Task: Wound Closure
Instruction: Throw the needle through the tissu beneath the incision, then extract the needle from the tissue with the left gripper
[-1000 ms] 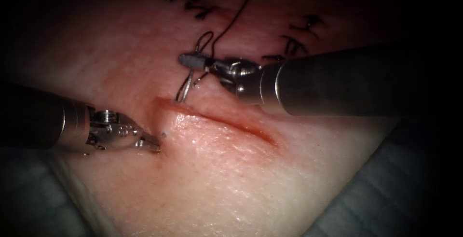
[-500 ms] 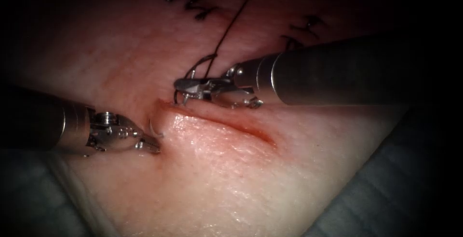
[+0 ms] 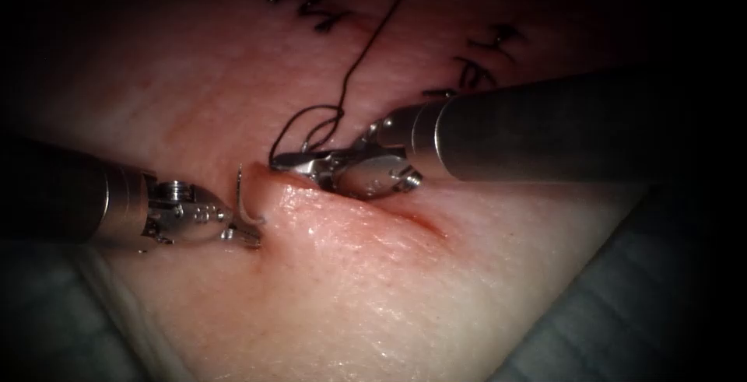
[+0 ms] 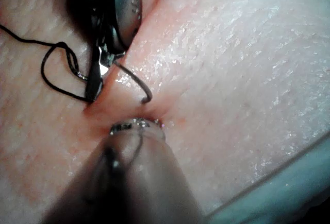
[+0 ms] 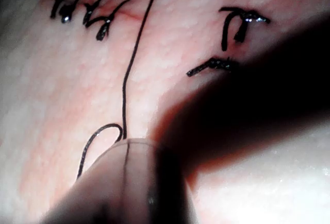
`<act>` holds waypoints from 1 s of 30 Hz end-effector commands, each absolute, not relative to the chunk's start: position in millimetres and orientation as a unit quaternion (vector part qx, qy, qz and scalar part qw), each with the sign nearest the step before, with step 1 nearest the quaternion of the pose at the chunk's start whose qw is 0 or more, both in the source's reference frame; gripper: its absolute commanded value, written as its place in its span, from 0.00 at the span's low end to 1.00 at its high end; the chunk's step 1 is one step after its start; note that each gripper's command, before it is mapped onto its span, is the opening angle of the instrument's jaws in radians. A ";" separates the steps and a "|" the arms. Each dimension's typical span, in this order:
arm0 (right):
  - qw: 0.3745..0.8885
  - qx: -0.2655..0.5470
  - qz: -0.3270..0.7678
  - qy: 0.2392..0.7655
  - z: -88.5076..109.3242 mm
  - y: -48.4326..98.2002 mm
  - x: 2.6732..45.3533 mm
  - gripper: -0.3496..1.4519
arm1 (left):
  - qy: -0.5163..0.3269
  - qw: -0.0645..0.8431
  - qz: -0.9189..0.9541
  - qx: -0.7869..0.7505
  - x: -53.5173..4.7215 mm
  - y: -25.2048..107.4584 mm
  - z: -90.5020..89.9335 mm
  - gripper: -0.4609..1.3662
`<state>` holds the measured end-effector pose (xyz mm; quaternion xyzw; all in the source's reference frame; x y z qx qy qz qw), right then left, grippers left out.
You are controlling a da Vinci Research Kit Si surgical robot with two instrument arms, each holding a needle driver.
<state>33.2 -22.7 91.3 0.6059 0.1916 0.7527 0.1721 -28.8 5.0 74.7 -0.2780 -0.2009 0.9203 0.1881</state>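
Endoscope view: right tool (image 3: 292, 160) jaws clamp the needle (image 3: 245, 195) near its tail; needle is through the tissue (image 3: 373, 289) at the cut's (image 3: 389, 207) left end (tip out beside left tool (image 3: 247, 234), jaws seemingly closed on nothing). Thread (image 3: 354, 71) loop trails, could snag; risk of tearing the edge.

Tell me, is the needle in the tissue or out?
In: the needle passes through the tissue at the cut's left end, its tip emerging beside the left tool.

Curved needle (image 3: 247, 195) through the tissue (image 3: 373, 289) at the cut's (image 3: 405, 215) left end, tip out; dark thread (image 3: 366, 47) loops, trailing to upper frame.
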 end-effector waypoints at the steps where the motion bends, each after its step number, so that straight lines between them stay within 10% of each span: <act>1: 0.178 0.607 0.752 0.187 91.3 -22.7 33.2 0.00 | -0.204 0.188 0.920 -0.278 -28.8 5.0 74.7 0.09; 24: 0.206 0.602 0.728 0.255 90.8 -22.5 32.9 0.00 | -0.203 0.181 0.920 -0.283 -28.3 4.9 74.6 0.11; 27: 0.234 0.584 0.706 0.327 90.7 -22.1 33.0 0.70 | -0.203 0.181 0.920 -0.283 -28.3 4.9 74.6 0.11; 30: 0.275 0.556 0.693 0.368 90.5 -21.7 32.9 0.85 | -0.203 0.181 0.920 -0.283 -28.2 5.0 74.5 0.12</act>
